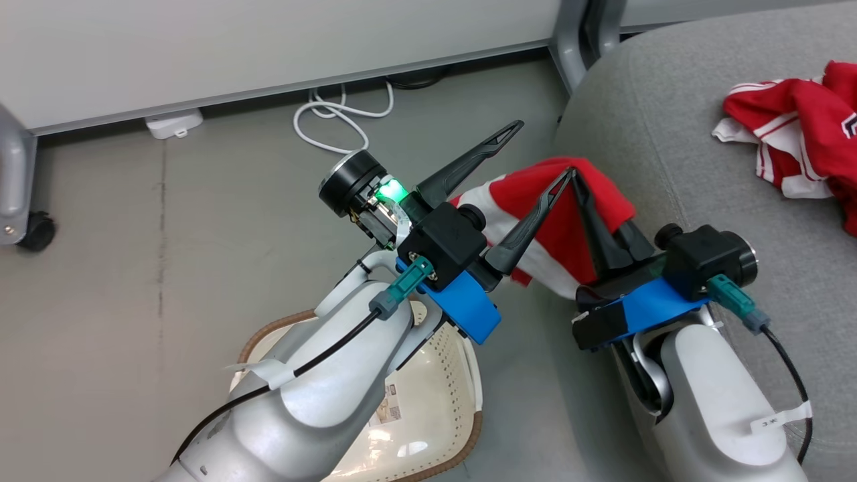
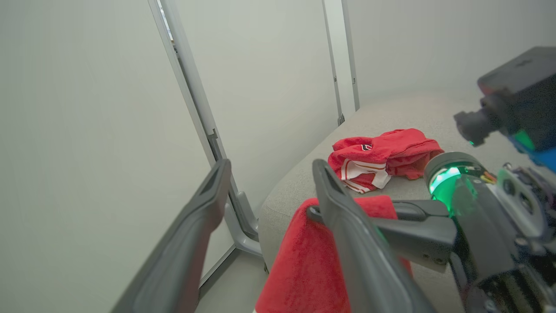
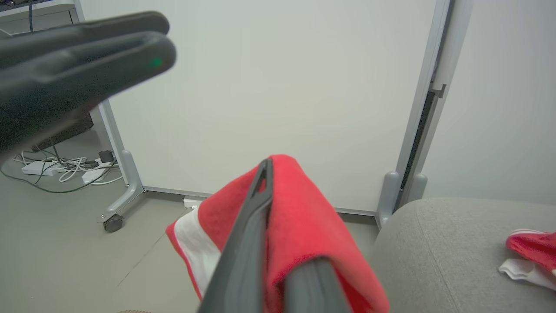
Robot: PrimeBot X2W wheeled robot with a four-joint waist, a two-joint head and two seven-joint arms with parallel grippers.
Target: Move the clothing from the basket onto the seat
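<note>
My right gripper (image 1: 580, 186) is shut on a bright-red garment with a white band (image 1: 569, 221), which drapes over its fingers above the left edge of the grey seat (image 1: 669, 134). In the right wrist view the held garment (image 3: 304, 226) covers one finger of the right gripper (image 3: 271, 174). My left gripper (image 1: 539, 152) stands open right beside it, one finger above the cloth, nothing between its fingers (image 2: 204, 204). A second red garment with white stripes (image 1: 797, 127) lies crumpled on the seat (image 2: 412, 113). The cream basket (image 1: 435, 395) sits on the floor below my left arm, which hides part of it.
Grey floor stretches to the left of the seat. A white cable (image 1: 335, 117) and a white power strip (image 1: 173, 124) lie by the wall panel. A partition's metal leg with a castor (image 1: 30, 231) stands at the far left, another leg (image 1: 569, 40) behind the seat.
</note>
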